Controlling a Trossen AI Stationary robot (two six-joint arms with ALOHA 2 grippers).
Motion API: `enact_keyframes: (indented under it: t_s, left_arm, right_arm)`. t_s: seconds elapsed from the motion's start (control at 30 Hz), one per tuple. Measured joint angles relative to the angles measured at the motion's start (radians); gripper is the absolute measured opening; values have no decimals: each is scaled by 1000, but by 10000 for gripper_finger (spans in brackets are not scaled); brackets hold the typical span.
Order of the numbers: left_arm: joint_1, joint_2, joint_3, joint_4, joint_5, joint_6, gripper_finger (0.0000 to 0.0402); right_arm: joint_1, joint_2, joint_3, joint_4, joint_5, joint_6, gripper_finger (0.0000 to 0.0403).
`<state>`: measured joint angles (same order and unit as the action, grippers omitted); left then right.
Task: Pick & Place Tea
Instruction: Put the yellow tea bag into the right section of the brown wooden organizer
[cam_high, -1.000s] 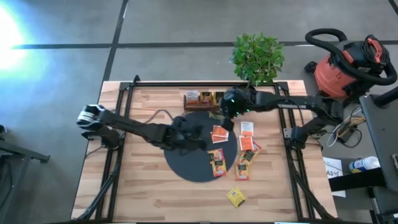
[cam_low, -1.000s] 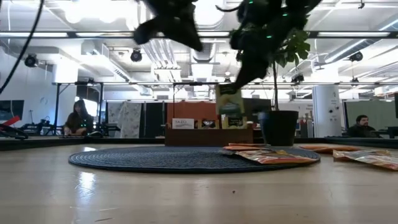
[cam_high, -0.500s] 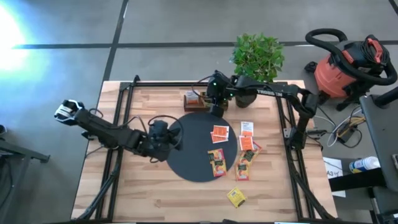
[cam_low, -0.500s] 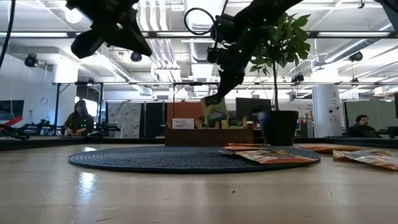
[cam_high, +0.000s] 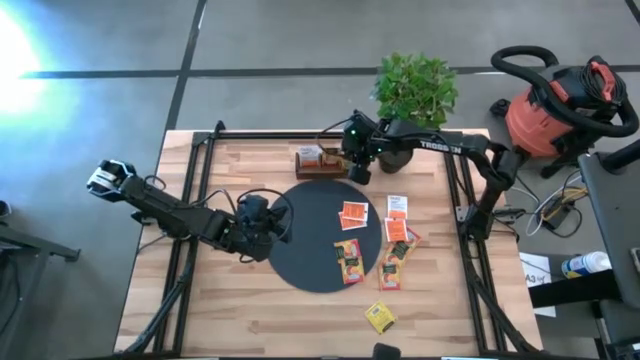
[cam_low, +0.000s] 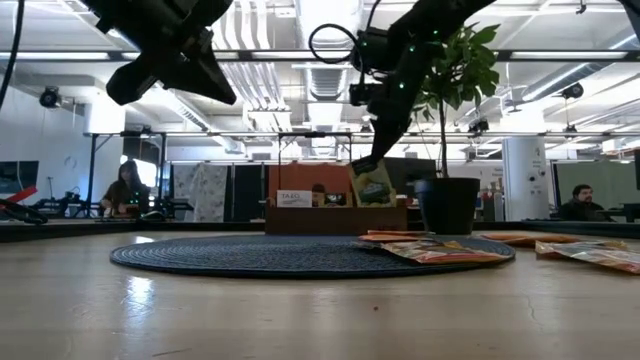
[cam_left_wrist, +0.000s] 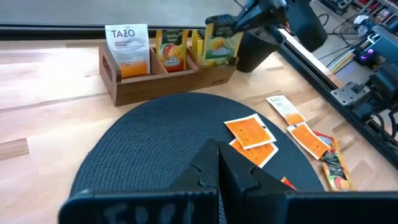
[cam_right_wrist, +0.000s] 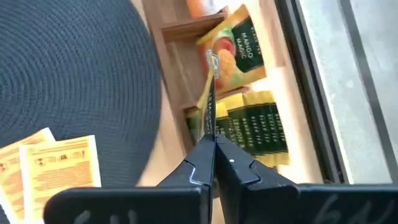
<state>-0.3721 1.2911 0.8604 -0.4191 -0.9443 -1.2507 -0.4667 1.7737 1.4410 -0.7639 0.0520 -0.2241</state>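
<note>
High view — right gripper (cam_high: 356, 172) over the wooden box (cam_high: 322, 160), jaws clamped on a green-yellow tea sachet (cam_right_wrist: 210, 102) at its end compartment. Left gripper (cam_high: 268, 222) clenched, empty, at the black mat (cam_high: 305, 245) edge — other sachets (cam_high: 352, 215) on mat and tabletop (cam_high: 240, 310).

1. Left arm (cam_high: 190, 215): matte black tubular links w/ bulkier black joint housings; pale grey-white unit at shoulder end.
2. Right arm (cam_high: 450, 150): same black build; white lettering along long link, reads "TROSSEN"; small green indicator light near wrist.
3. Black cable loops off right wrist, seen in low view.
4. Left gripper (cam_left_wrist: 219, 163): two black fingers, angular moulded faces, smooth plastic finish; broad black crossbar behind.
5. Right gripper (cam_right_wrist: 213, 155): identical black finger pair, chamfered edges, black crossbar at base.
</note>
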Motion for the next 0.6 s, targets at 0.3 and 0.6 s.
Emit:
enact_keyframes:
  t_s: [0.3,0.6]
  left_arm:
    - [0,0,0,0,0,20,0]
    - [2,0,0,0,0,20,0]
  right_arm:
    - [-29,0,-64,23,-15,-13,8]
    - [-29,-10,-169,189,-56,-16,8]
